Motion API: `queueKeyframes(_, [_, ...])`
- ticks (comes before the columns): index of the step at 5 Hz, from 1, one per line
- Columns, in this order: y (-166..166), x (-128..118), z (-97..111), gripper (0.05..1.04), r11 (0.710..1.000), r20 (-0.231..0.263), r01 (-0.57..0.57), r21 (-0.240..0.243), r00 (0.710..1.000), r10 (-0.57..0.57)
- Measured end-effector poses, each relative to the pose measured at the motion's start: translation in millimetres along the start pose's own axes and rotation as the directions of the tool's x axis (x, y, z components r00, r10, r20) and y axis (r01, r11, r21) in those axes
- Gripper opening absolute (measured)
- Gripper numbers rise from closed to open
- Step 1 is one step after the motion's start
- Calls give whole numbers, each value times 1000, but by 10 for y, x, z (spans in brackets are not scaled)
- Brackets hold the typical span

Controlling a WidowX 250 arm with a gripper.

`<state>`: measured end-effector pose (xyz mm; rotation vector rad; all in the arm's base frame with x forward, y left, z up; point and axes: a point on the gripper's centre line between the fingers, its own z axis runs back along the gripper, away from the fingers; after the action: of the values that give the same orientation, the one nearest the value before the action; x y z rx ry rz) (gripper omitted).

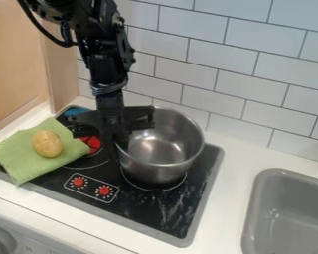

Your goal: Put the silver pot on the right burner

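Pot (163, 149) over the right burner (178, 183), end effector (121, 141) at its nine-o'clock rim, can't tell if it's gripping; potato (47, 144) on green cloth (22, 158) farther toward nine!

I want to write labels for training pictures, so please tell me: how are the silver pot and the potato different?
The silver pot is shiny grey metal, while the potato is yellow-brown. The pot is hollow with an open top; the potato is a closed, rounded lump. The pot is much larger than the potato. The pot is over the right burner, whereas the potato lies on the green cloth. Both have rounded outlines.
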<state>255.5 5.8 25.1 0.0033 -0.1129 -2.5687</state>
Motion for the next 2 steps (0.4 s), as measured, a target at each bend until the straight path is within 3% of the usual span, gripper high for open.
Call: queueKeyframes(2, [-56, 25, -63, 79, 1000, 47, -2, 27, 999, 1])
